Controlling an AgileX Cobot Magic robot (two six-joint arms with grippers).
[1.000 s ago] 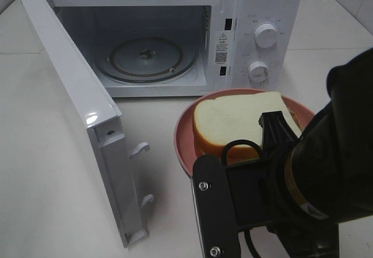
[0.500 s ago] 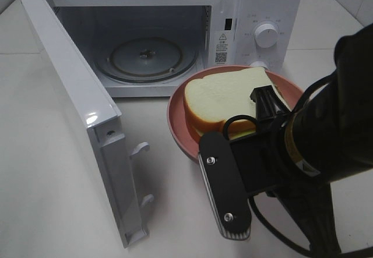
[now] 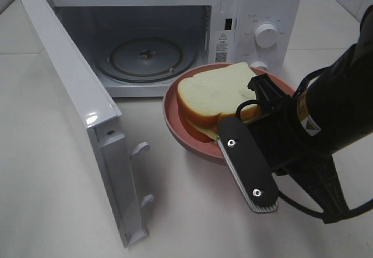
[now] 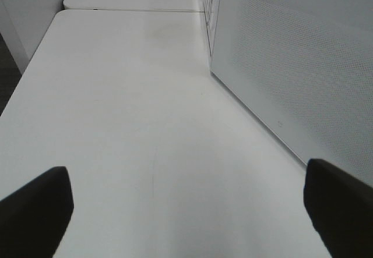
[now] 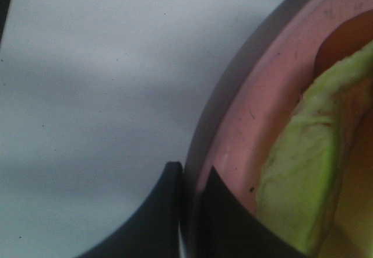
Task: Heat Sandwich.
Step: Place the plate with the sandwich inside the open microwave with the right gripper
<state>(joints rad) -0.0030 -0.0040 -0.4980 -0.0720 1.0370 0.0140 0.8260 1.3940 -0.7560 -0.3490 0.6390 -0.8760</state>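
Note:
The sandwich, thick white bread with a tan crust, lies on a round pink plate. The plate hangs just in front of the open microwave, a little right of its cavity and slightly above the table. My right gripper is shut on the plate's near rim. Pale green filling shows beside it in the right wrist view. In the exterior high view the black right gripper is seen holding the rim. My left gripper stands open over bare table beside the microwave's open door.
The microwave door swings wide open to the left, its latch hooks facing the table's middle. A glass turntable lies inside the cavity. Two white knobs sit on the right panel. White tabletop extends in front.
My right arm has carried the plate with the sandwich leftward and toward the microwave opening. The left gripper shows no change.

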